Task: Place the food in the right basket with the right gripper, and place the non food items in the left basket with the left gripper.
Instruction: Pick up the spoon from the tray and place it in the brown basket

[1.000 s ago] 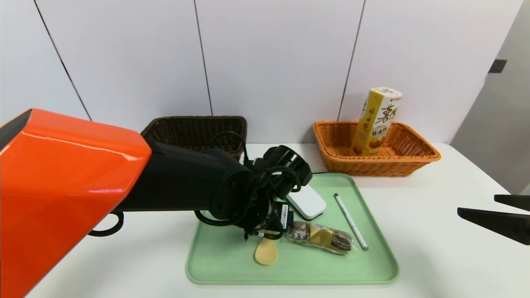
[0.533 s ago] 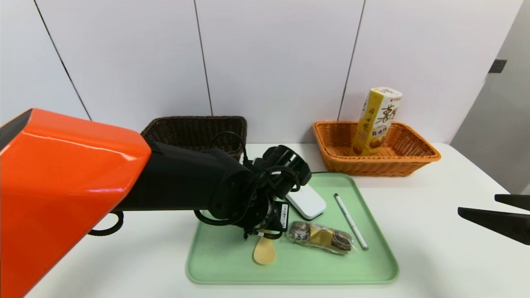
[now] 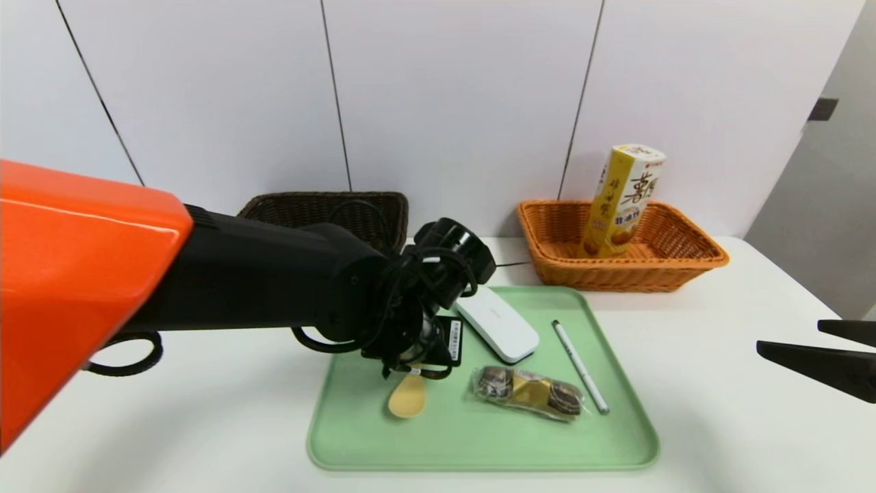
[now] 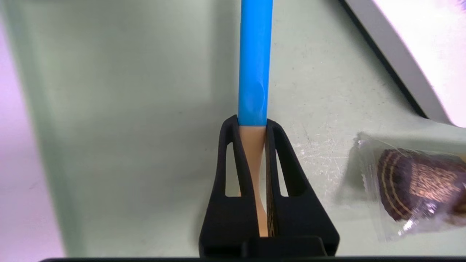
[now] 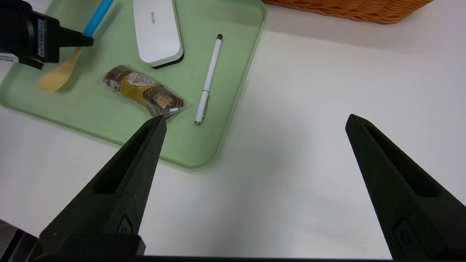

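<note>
The left gripper [image 4: 253,145] clenches the smooth, blue-handled spoon [image 4: 255,65] over the matte green tray [image 3: 616,438]; the right gripper [image 5: 255,123] is released.

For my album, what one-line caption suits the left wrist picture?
Left gripper clamps a blue-handled spoon above the green tray.

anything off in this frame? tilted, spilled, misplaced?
One thing: the snack box in the orange basket stands tilted, sticking up well above the rim. Nothing is spilled or damaged. The left gripper is shut on the spoon over the tray; the right gripper is open, off to the right.
</note>
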`<action>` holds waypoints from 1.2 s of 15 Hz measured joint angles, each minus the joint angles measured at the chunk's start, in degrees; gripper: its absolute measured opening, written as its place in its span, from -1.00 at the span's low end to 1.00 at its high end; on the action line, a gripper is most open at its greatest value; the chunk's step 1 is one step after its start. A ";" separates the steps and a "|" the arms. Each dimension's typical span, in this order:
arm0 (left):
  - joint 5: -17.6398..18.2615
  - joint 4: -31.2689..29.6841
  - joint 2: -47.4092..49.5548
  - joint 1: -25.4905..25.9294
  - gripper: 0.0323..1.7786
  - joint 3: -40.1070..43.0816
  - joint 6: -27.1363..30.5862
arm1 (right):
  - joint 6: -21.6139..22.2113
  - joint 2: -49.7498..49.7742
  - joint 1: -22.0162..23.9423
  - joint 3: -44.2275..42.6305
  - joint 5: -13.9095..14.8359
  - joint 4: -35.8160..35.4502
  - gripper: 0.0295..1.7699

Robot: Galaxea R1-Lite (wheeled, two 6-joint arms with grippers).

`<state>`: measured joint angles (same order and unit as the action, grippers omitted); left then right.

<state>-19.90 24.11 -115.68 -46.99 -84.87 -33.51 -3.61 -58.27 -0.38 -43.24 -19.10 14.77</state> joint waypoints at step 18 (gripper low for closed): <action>2.69 7.34 13.75 16.76 -0.89 -15.63 58.73 | -0.30 0.74 0.56 0.18 0.06 -0.17 0.92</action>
<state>-17.20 31.45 -101.93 -30.23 -100.50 25.22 -3.91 -57.53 0.18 -43.06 -19.04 14.60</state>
